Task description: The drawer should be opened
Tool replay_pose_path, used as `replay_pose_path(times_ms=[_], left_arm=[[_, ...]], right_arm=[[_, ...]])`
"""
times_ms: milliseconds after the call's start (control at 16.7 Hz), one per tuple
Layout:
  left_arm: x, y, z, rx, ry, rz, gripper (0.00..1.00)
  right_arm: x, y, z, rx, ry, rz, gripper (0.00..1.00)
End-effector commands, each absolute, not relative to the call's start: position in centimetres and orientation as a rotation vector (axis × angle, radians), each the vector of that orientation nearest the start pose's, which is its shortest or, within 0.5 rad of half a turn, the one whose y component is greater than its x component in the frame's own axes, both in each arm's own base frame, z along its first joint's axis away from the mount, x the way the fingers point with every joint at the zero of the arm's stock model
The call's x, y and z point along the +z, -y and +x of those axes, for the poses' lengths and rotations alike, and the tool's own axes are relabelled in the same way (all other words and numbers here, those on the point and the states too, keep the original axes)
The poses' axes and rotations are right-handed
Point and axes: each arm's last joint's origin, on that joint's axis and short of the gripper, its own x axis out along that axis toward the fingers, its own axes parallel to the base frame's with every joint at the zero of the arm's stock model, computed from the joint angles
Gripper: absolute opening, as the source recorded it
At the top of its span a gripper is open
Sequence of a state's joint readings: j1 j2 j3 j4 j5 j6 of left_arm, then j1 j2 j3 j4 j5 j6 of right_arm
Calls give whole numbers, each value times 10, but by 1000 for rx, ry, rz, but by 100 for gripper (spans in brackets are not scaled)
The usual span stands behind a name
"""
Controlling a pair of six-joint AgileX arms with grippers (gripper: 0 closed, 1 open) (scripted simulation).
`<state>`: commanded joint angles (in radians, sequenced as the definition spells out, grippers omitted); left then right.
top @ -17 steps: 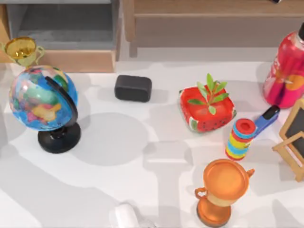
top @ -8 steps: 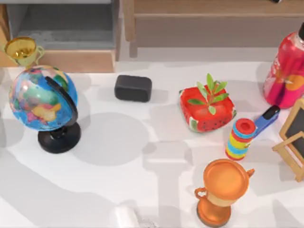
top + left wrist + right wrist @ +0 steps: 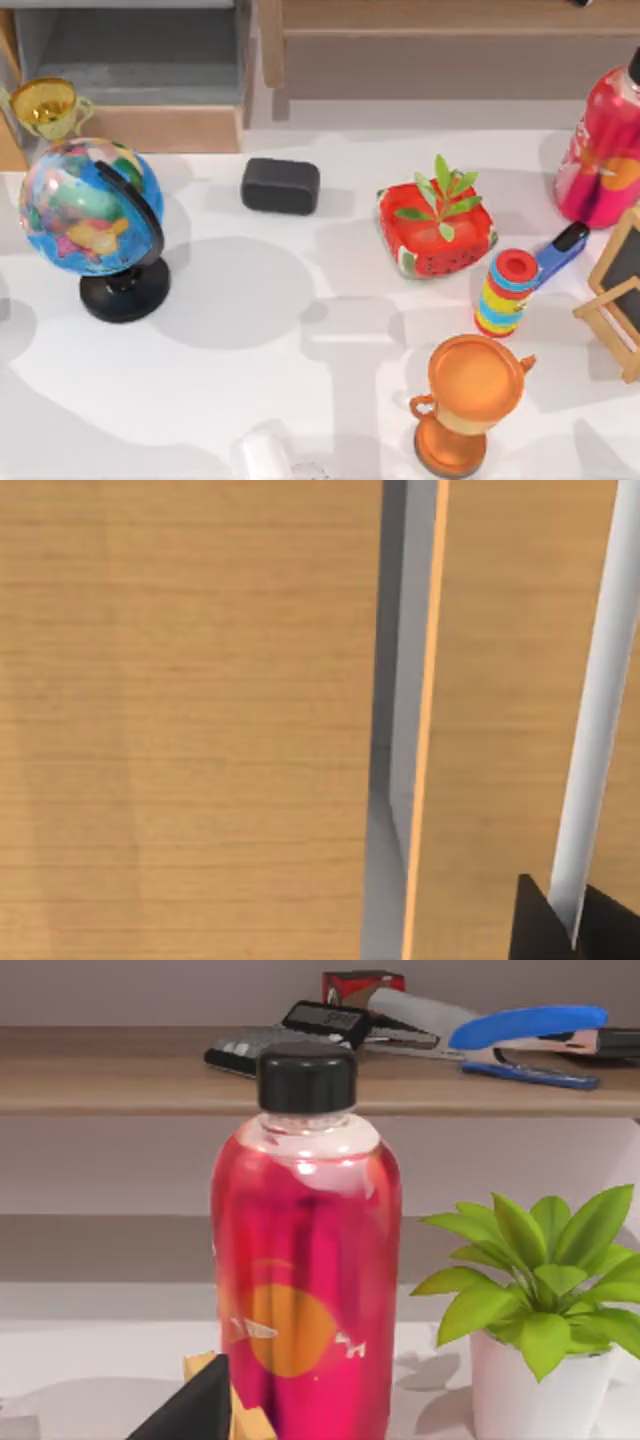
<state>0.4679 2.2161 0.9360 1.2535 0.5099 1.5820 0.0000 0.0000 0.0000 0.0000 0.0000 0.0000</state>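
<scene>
Drawer (image 3: 140,75) at counter's (image 3: 250,350) far-left, tray pulled toward viewer; L wrist cam pressed against wood panel (image 3: 190,720), so L arm nearer; tool state can't tell.

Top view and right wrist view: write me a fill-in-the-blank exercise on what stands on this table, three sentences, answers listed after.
1. The globe stands on a round ______ base.
2. The red bottle is closed with a ______ cap.
3. The leafy sprig grows from a red pot painted like a ______.

Missing words: black; black; watermelon
</scene>
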Motion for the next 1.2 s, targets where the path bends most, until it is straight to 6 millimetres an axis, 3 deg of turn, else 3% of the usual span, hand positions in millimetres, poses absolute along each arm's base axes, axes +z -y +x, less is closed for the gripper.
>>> replay_pose_path(times_ms=[240, 720, 1080, 1200], left_arm=[[88, -173, 369, -30, -5, 1556, 0], [88, -174, 310, -35, -6, 1553, 0], [88, -174, 307, -32, -5, 1556, 0], [88, -176, 295, -30, -6, 1556, 0]], right_arm=[[160, 1, 106, 0, 0, 0, 100], [160, 1, 106, 0, 0, 0, 100], [160, 1, 106, 0, 0, 0, 100], [160, 1, 106, 0, 0, 0, 100]])
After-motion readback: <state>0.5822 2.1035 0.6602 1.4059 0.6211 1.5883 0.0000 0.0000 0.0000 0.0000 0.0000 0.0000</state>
